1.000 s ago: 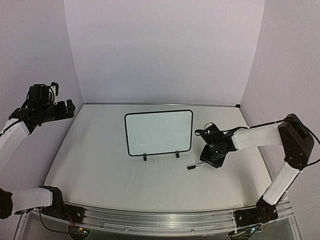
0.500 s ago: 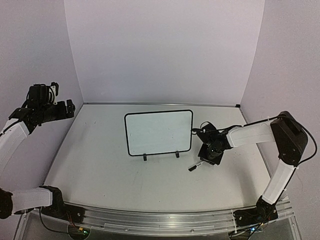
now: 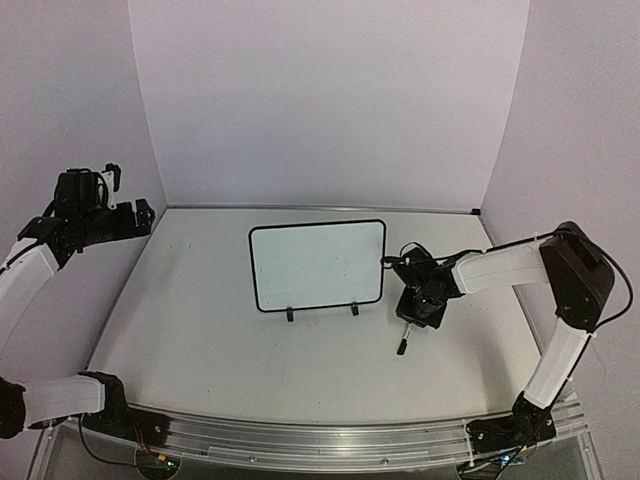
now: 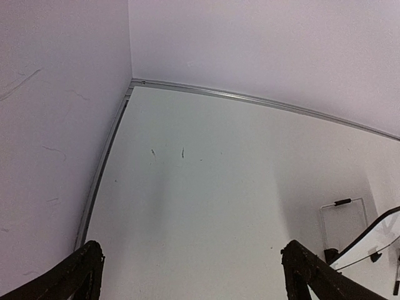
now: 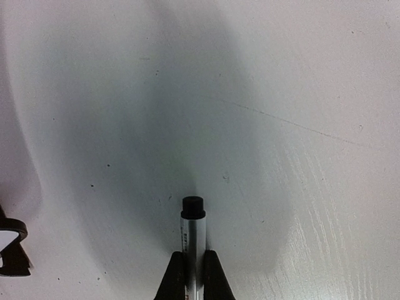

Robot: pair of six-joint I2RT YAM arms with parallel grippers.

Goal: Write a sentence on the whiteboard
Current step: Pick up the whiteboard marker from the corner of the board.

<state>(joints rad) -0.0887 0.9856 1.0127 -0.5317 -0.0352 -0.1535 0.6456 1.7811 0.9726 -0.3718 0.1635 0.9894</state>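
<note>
The whiteboard (image 3: 317, 265), white with a thin black frame, stands on two small black feet in the middle of the table. Its face is blank and no sentence shows on it. Just right of it, my right gripper (image 3: 407, 325) is low over the table, shut on a silver marker (image 3: 403, 343). In the right wrist view the marker (image 5: 193, 228) sticks out between my fingertips (image 5: 175, 269) with its black end forward. My left gripper (image 3: 140, 214) is raised at the far left by the wall. It stands wide open (image 4: 192, 250) with nothing between its fingers.
Purple walls close in the table on the left, back and right, with a metal strip (image 4: 262, 101) along the back edge. A foot of the whiteboard (image 5: 12, 259) shows at the left of the right wrist view. An aluminium rail (image 3: 320, 440) runs along the near edge.
My right gripper has closed on the marker. The marker has swung from lying sideways to pointing toward the near edge, and the right arm shifted slightly left. The left arm has stayed put.
</note>
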